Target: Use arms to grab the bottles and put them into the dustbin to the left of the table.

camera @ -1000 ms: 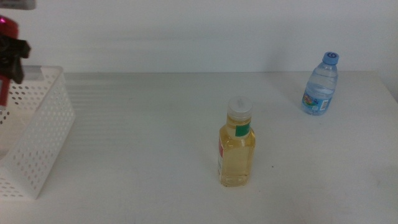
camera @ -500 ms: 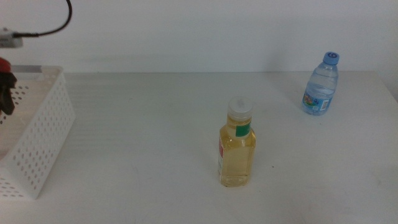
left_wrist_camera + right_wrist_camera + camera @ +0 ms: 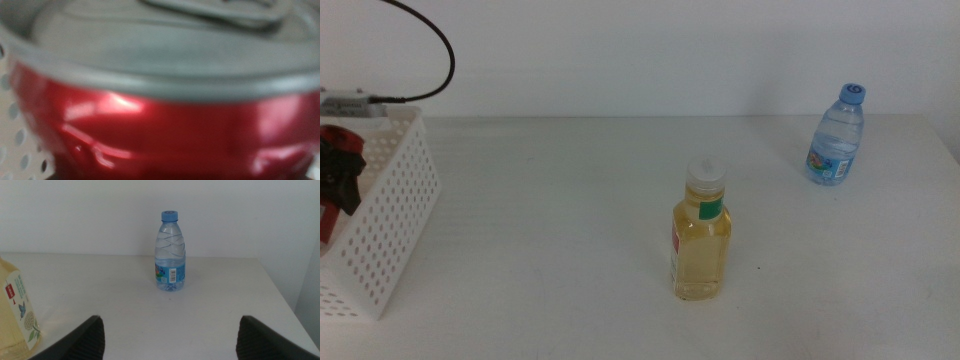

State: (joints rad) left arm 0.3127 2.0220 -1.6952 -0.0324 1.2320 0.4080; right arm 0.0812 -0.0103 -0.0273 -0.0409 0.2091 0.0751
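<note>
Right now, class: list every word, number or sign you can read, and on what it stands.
None can be read.
Water bottle: blue label with a barcode, print too small.
Yellow-liquid bottle: red and green labels, text too small.
Red can: blurred, no lettering visible.

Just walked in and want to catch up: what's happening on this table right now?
The left gripper is at the far left, over the white dustbin, with the red soda can filling its wrist view; its jaws still grip the can. The yellow-liquid bottle stands upright mid-table, and the small water bottle stands near the far right corner, both untouched. The right gripper waits with jaws open, facing the water bottle.
</note>
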